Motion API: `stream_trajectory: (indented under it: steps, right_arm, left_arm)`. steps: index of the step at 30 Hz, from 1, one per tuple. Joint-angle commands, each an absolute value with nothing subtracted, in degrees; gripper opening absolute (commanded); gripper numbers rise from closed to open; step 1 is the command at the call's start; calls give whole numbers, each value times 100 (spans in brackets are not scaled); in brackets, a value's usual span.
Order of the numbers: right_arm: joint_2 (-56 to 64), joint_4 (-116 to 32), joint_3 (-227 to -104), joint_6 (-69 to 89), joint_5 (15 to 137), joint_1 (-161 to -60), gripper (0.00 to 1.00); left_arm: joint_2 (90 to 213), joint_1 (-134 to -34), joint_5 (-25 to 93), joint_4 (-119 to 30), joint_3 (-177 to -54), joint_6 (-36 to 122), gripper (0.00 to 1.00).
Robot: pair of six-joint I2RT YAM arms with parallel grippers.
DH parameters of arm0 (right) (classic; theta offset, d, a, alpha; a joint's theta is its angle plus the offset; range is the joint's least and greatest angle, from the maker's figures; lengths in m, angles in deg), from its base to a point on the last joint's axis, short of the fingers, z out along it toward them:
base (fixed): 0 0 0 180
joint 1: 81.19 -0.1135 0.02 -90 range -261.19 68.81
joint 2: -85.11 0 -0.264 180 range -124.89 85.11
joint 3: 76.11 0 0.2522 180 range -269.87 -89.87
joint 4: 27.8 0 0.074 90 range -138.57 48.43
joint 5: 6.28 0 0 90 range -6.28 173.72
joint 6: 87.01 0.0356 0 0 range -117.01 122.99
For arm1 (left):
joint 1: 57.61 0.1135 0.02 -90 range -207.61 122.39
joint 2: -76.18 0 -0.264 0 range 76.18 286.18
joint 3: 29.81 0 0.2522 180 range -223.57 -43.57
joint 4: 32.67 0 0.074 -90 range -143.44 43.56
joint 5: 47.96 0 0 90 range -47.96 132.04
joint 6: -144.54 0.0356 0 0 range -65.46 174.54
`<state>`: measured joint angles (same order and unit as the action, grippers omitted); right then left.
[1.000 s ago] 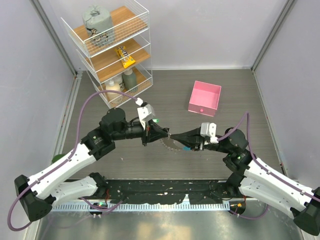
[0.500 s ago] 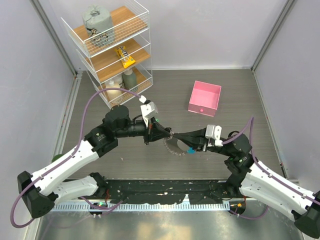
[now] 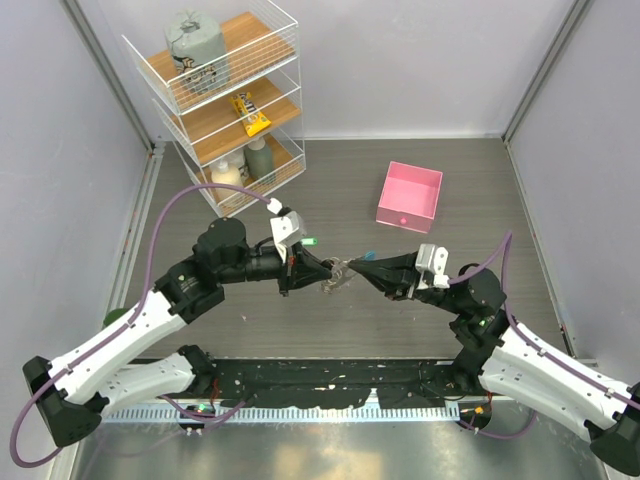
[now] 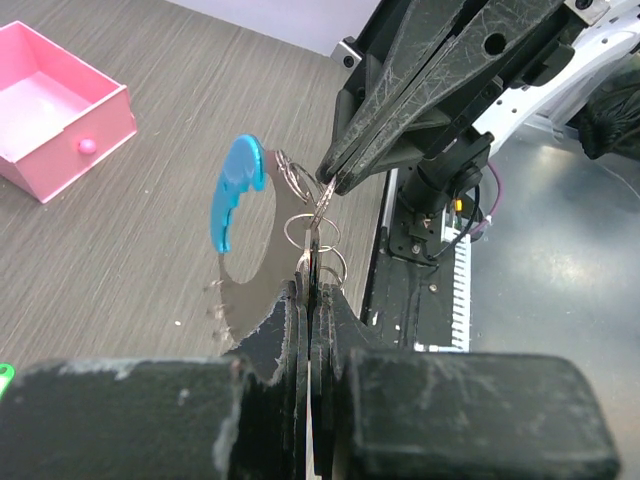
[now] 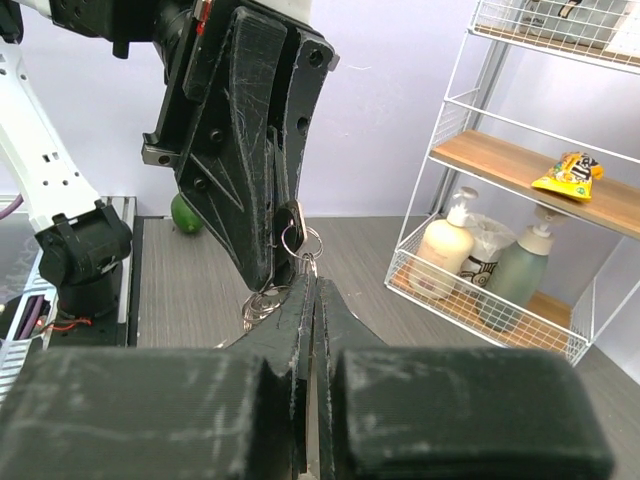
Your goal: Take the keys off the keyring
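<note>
Left gripper (image 4: 312,292) clenched on the keys (image 4: 240,305), right gripper (image 4: 331,180) pinching the keyring (image 4: 238,190), both held above the table (image 4: 120,260).
The bunch looks light, stiff and probably slippery; I think the best hold is on one flat key head, close to the wire. The keys fan out just before the left fingertips (image 4: 285,322), between the two grippers.

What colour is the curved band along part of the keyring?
Bright blue. The curved band shows best in the left wrist view.

Pink box (image 3: 405,214) right; wire shelf (image 3: 205,131) far-left corner.
</note>
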<state>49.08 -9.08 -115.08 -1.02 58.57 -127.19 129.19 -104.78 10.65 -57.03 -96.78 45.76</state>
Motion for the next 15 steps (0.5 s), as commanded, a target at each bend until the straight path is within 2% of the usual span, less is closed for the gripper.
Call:
stream_trajectory:
  steps: [1, 7, 15]
  right_arm:
    - [4933, -544, -11641, 35, 6026, -12707, 5]
    - [4986, -412, -11693, 141, 6051, -12707, 5]
    - [4811, -939, -11861, 97, 5859, -12707, 5]
  left_arm:
    - [12786, -10454, 1155, -5847, -9797, 4698, 0]
    - [12847, -10454, 1093, -5866, -9780, 4680, 0]
    - [12883, -10454, 1215, -5997, -9972, 4794, 0]
